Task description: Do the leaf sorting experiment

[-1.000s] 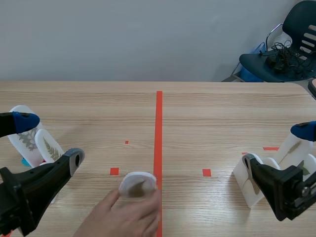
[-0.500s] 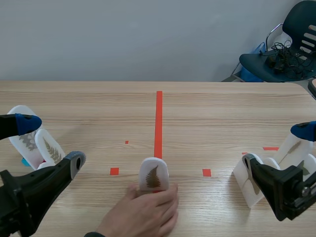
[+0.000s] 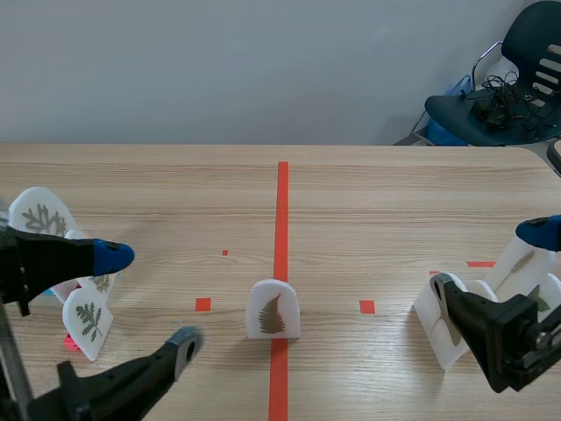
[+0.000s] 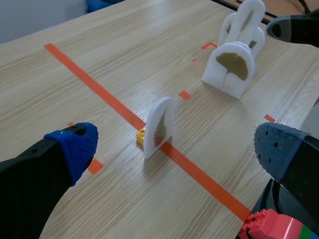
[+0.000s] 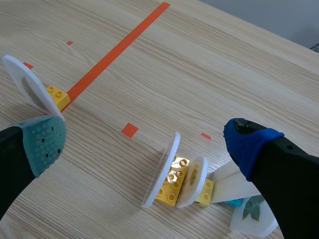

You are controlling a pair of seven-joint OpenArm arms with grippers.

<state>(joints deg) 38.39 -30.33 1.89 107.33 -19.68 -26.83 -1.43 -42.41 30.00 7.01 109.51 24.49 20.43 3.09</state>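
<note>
A white arched card with a fern leaf (image 3: 273, 309) stands upright on the red tape line at mid table, on a yellow brick (image 4: 141, 135). My left gripper (image 3: 149, 300) is open to the left of it, and in the left wrist view the card (image 4: 160, 127) stands just ahead, between the open fingers. My right gripper (image 3: 489, 259) is open at the far right, above a group of leaf cards (image 3: 438, 320). In the right wrist view those cards (image 5: 162, 172) stand on yellow bricks between the fingers, and the fern card (image 5: 31, 89) is off beside one fingertip.
More leaf cards (image 3: 88, 317) stand on bricks at the left edge behind my left arm, with another (image 3: 39, 219) farther back. A red brick (image 4: 264, 224) lies under my left gripper. A chair (image 3: 504, 96) stands beyond the table's far right corner.
A person's hand set the fern card upright on the red line and has withdrawn from view. My left gripper has moved right toward the card. The right arm has not moved.
</note>
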